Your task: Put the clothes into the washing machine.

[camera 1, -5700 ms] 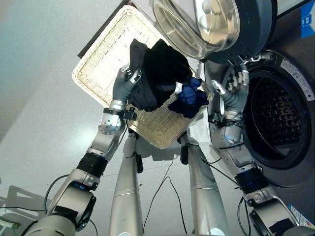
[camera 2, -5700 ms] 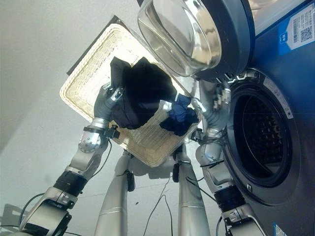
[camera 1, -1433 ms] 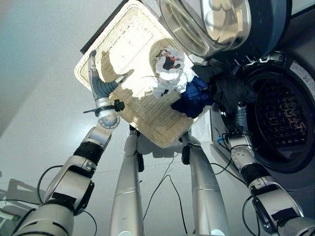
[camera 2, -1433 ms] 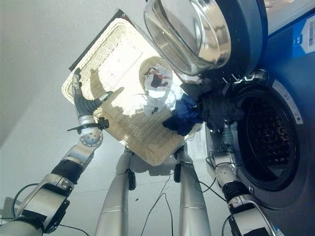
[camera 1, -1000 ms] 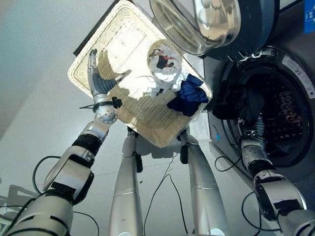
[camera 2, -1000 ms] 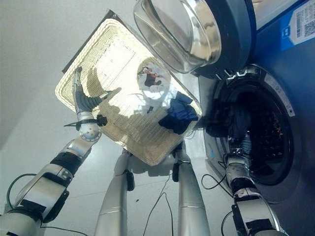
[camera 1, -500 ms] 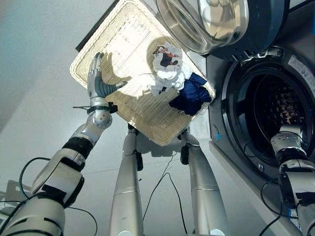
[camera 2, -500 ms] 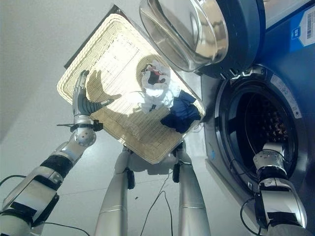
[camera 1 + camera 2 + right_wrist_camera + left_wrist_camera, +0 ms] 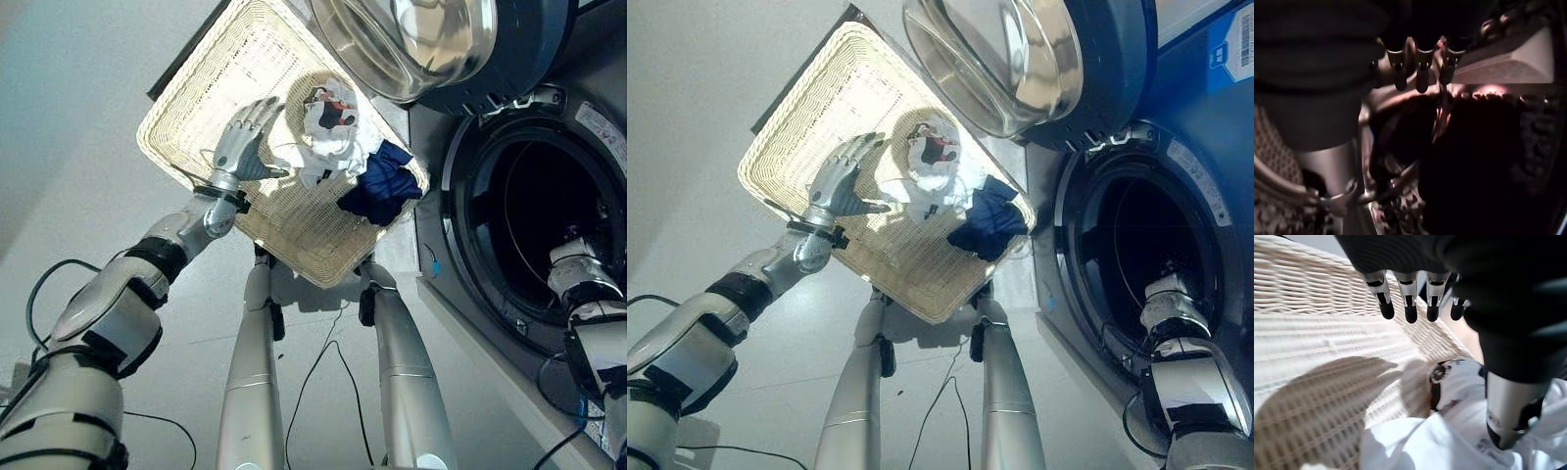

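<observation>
The left hand [image 9: 240, 143] hovers open over the basket [image 9: 201, 93], beside the white garment [image 9: 331, 132] and blue garment [image 9: 384, 186]. The right hand [image 9: 1418, 68], fingers relaxed and empty, sits inside the washer drum [image 9: 534, 230]. Next step, likely: grasp the white garment.

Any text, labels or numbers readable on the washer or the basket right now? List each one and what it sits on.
None can be read.
Blue and white sticker on the washing machine front: print too small to read.
Curved strip label on the ring round the drum opening: too blurred to read.
White garment in the wicker basket: a red and dark patch, no legible words.
</observation>
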Robot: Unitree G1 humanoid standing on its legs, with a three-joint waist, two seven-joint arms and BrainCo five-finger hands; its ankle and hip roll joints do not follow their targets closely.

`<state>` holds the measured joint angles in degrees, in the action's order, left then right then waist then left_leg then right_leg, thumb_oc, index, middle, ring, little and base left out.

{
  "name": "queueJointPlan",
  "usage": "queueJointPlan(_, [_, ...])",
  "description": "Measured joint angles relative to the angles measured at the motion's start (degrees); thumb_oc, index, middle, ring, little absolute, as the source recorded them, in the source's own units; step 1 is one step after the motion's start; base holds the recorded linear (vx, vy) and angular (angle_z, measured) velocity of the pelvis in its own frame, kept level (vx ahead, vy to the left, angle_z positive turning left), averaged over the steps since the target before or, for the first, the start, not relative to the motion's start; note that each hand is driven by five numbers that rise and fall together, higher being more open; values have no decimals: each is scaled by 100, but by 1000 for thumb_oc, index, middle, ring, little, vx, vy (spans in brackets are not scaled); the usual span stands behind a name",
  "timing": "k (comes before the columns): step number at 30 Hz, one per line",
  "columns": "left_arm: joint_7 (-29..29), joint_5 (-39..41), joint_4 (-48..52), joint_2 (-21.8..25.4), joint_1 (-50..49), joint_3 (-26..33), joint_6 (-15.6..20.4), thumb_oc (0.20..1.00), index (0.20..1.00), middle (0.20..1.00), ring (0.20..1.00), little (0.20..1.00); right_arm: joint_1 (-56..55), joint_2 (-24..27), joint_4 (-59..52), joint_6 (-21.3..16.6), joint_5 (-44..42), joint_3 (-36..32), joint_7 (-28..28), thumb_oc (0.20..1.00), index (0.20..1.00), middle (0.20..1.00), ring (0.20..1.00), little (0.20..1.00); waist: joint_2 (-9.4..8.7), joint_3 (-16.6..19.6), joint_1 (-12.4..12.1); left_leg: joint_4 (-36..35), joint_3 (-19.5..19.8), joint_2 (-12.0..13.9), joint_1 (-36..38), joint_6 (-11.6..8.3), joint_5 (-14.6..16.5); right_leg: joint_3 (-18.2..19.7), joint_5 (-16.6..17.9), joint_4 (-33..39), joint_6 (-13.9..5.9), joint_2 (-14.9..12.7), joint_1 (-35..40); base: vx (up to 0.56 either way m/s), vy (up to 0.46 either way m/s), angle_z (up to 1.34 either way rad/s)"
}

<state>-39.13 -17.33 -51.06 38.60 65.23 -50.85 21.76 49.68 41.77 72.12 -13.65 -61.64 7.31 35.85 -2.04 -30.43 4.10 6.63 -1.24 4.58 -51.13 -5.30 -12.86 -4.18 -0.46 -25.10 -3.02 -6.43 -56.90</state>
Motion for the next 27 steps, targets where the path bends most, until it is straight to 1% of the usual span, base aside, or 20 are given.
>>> queueJointPlan(1, [41,-100,-2,-17,186,-211,-48,1000,1000,1000,1000,1000,15,-1,33,250,185,122,-169,1000,1000,1000,1000,1000,0,0,5,5,1,-4,-20,0,0,0,1,-2,0,-1,-15,0,0,0])
queueJointPlan(2, [90,-282,1,-59,358,-300,-84,1000,1000,1000,1000,1000,40,-11,36,462,305,185,-321,1000,1000,1000,1000,1000,0,0,19,12,5,-7,-50,3,-3,-2,3,-4,0,-5,-39,0,0,0])
queueJointPlan(5, [167,-482,-6,-173,520,-343,-190,1000,1000,1000,1000,1000,75,-27,34,722,376,275,-537,1000,1000,1000,1000,1000,0,0,83,13,10,-14,-70,7,-6,-3,23,-5,25,-10,-55,0,0,0])
queueJointPlan(6, [242,-641,-23,-212,596,-480,-289,1000,1000,1000,1000,1000,81,-51,29,809,398,280,-604,1000,1000,1000,1000,1000,-1,0,132,12,10,-16,-71,8,-6,-3,22,0,24,-12,-55,0,0,0])
queueJointPlan(8, [364,-732,-102,-309,712,-701,-430,1000,1000,1000,1000,1000,60,-132,24,867,430,372,-701,1000,1000,1000,1000,1000,-1,1,200,11,10,-16,-75,8,-5,-3,21,1,23,-11,-59,0,0,0])
queueJointPlan(11, [428,-865,-329,-459,834,-858,-604,1000,1000,1000,1000,1000,57,-389,14,903,468,468,-831,1000,1000,1000,1000,1000,-4,2,313,12,-3,-14,-85,8,-4,5,22,-2,23,-11,-82,-1,35,-1])
queueJointPlan(15, [423,-886,-530,-539,994,-875,-643,1000,1000,1000,1000,1000,8,-649,16,902,472,482,-1007,1000,1000,1000,1000,1000,-5,3,349,13,-53,-8,-129,8,-3,52,16,-9,2,2,-157,1,31,-4])
queueJointPlan(18, [422,-890,-722,-612,1076,-870,-695,1000,1000,1000,1000,1000,-12,-893,-1,892,476,552,-1145,1000,1000,1000,1000,1000,-5,3,441,14,-50,-14,-160,8,-2,59,24,-7,3,1,-183,2,22,0])
queueJointPlan(20, [423,-896,-743,-637,1091,-870,-723,1000,1000,1000,1000,1000,-55,-949,-14,818,494,601,-1172,1000,1000,1000,1000,1000,-5,3,454,13,-53,-15,-160,8,1,64,30,-6,12,2,-185,0,0,0])
queueJointPlan(23, [487,-1121,-935,-715,1162,-879,-826,1000,1000,1000,1000,1000,-80,-968,-43,712,501,606,-1317,1000,1000,1000,1000,1000,-8,5,467,11,-61,-14,-161,7,4,70,29,-8,11,5,-192,0,0,0])
queueJointPlan(24, [538,-1119,-936,-717,1173,-878,-892,1000,1000,1000,1000,1000,-81,-1002,-74,689,501,616,-1382,1000,1000,1000,1000,1000,-8,5,471,12,-67,-12,-161,7,4,72,29,-9,11,6,-195,0,0,0])
queueJointPlan(27, [546,-1119,-1022,-741,1195,-878,-923,1000,1000,1000,1000,1000,-80,-1103,-143,594,498,688,-1457,1000,1000,1000,1000,1000,-10,6,471,13,-84,-5,-161,5,5,81,23,-11,1,11,-206,0,0,0])
